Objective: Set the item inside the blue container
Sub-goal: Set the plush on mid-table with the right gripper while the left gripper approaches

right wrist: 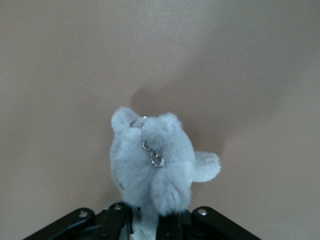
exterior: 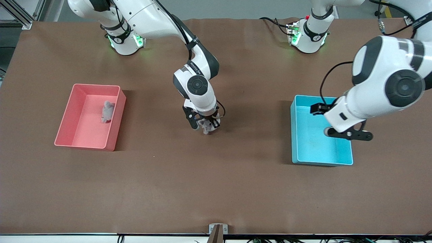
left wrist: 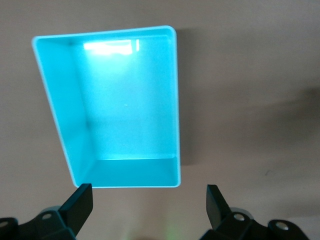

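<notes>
a pink bin (exterior: 114,114) sits toward the right arm's end of the brown table (exterior: 216,189) (a grey plush toy (exterior: 107,111) inside)

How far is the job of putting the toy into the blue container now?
Done: the right gripper is shut on a grey plush toy over mid-table. In hand: carrying it. Left: the blue container is empty, so the toy must still go in. The left gripper moves open above it.

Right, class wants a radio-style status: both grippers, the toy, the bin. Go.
Right gripper shut on small grey plush toy, mid-table. Left gripper open over light blue rectangular plastic bin, moving. Bin empty, nothing on the path between.
</notes>
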